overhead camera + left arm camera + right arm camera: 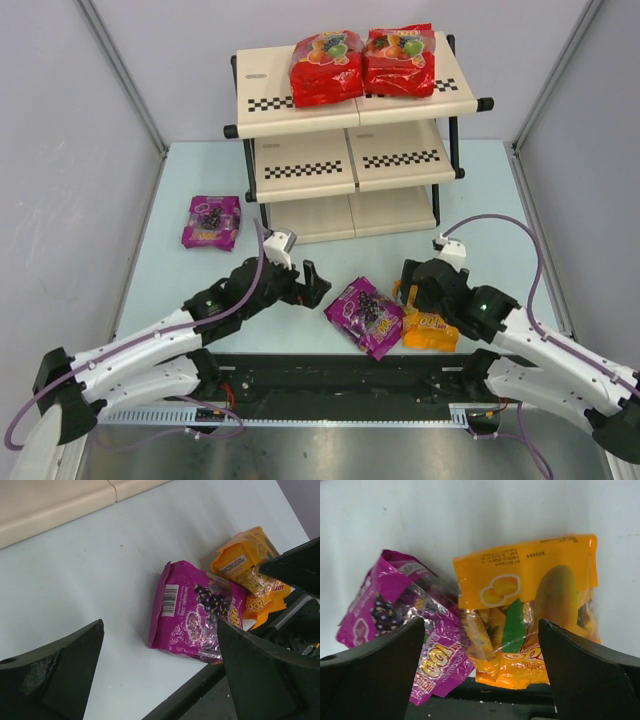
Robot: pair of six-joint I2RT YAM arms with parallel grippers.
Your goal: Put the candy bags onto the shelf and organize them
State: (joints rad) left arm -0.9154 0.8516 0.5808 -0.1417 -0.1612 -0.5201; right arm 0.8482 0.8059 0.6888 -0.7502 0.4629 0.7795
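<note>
The shelf (300, 112) stands at the back of the table, with two red candy bags (326, 68) (400, 60) side by side on its top tier. One purple bag (211, 221) lies on the table left of the shelf. Another purple bag (365, 315) (195, 612) (395, 605) lies near the front edge, overlapping an orange-yellow bag (430, 328) (245, 560) (530, 580). My left gripper (315, 285) (160, 625) is open, just left of the front purple bag. My right gripper (415, 295) (481, 622) is open above the orange-yellow bag, holding nothing.
A black rail (340, 375) runs along the table's near edge, right under the two front bags. Grey walls (80, 150) close in both sides. The shelf's lowest cream panel (60, 505) shows at the top of the left wrist view.
</note>
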